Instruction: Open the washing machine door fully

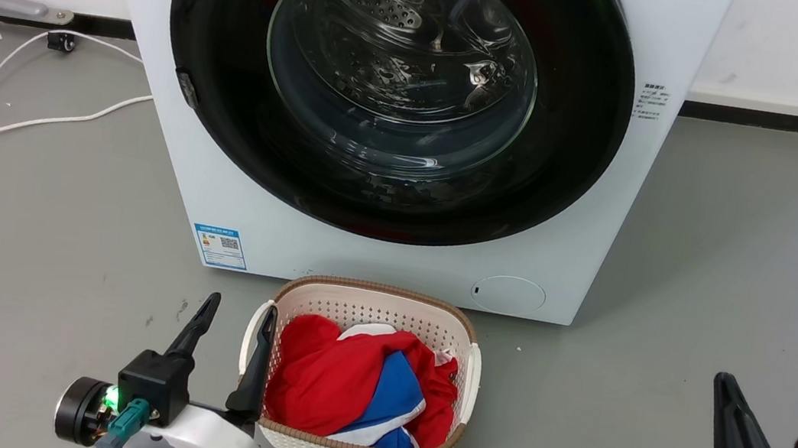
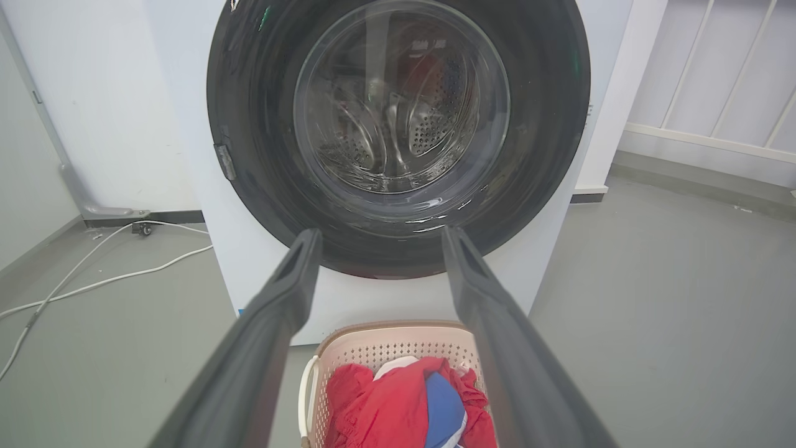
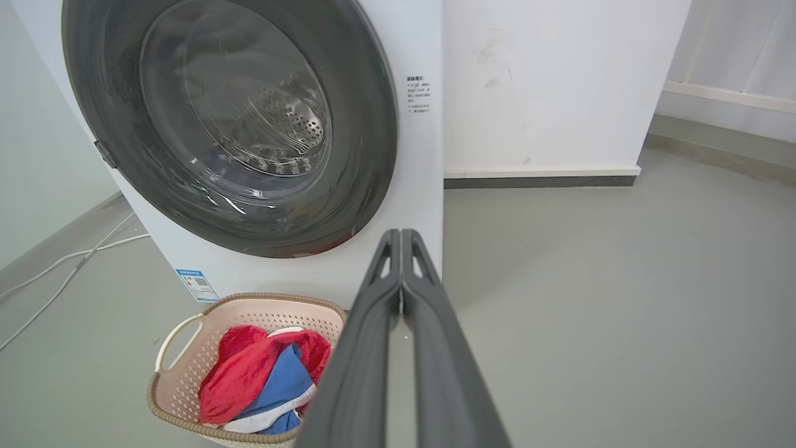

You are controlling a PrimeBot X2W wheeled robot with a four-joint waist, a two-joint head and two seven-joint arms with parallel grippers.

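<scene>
The white washing machine [image 1: 394, 262] stands in front of me. Its washing machine door [image 1: 228, 117], a glossy black ring around bulging glass, lies shut flush against the front. A small latch [image 1: 187, 89] sits on the ring's left edge. The steel drum shows through the glass. My left gripper [image 1: 238, 315] is open and empty at the lower left, beside a laundry basket, well short of the door. In the left wrist view the left gripper [image 2: 382, 238] points at the door [image 2: 249, 124]. My right gripper [image 1: 725, 394] is shut and empty at the lower right. In the right wrist view the right gripper [image 3: 401, 235] points at the machine's [image 3: 423, 205] white front, just inside its right edge.
A cream laundry basket [image 1: 374, 298] with red and blue clothes stands on the grey floor right below the door. White cables [image 1: 11, 123] trail over the floor at the left. A white wall with a dark skirting [image 1: 790, 121] runs behind. Open floor lies to the right.
</scene>
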